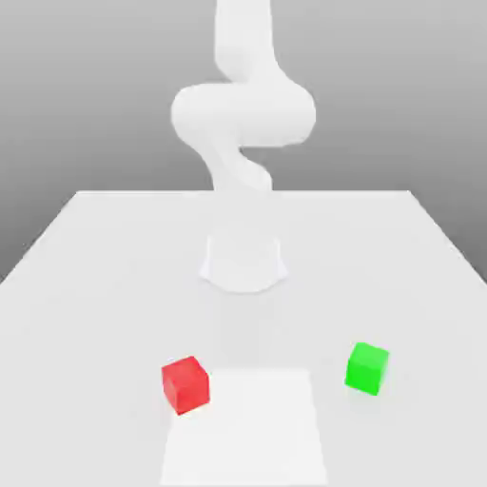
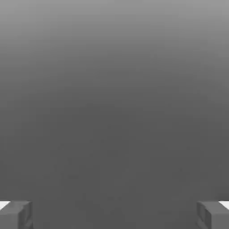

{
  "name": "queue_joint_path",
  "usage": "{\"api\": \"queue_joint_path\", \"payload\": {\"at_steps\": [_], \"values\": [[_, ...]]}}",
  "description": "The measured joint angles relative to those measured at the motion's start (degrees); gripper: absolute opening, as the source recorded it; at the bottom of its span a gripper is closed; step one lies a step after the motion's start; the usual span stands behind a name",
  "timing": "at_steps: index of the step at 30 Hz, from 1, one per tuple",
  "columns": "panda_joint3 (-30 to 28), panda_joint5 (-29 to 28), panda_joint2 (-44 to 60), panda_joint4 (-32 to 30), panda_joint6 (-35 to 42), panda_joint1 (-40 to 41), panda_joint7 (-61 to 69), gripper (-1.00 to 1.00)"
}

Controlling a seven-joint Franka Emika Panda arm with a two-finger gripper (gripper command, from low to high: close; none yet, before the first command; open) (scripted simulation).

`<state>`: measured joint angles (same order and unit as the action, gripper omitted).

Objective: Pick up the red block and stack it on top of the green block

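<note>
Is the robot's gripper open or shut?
Open: in the hand view, the white robot's gripper has its two grey fingers wide apart, nothing between them.

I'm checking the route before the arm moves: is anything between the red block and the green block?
Nothing visible stands between the red block and the green block; they sit apart.

white arm raised, hand (image 2: 114, 215) open and empty

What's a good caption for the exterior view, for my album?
Red block and green block sit apart before a white robot arm.
</note>
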<state>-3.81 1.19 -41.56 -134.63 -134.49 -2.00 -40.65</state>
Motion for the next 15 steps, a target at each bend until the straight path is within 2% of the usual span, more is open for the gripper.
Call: {"api": "queue_joint_path", "payload": {"at_steps": [7,15], "values": [[-9.12,3.11,12.88,-8.13,-7.7,-5.24,14.59,0.0],[-15.13,5.25,27.32,-17.2,-16.33,-8.53,29.8,0.0]]}}
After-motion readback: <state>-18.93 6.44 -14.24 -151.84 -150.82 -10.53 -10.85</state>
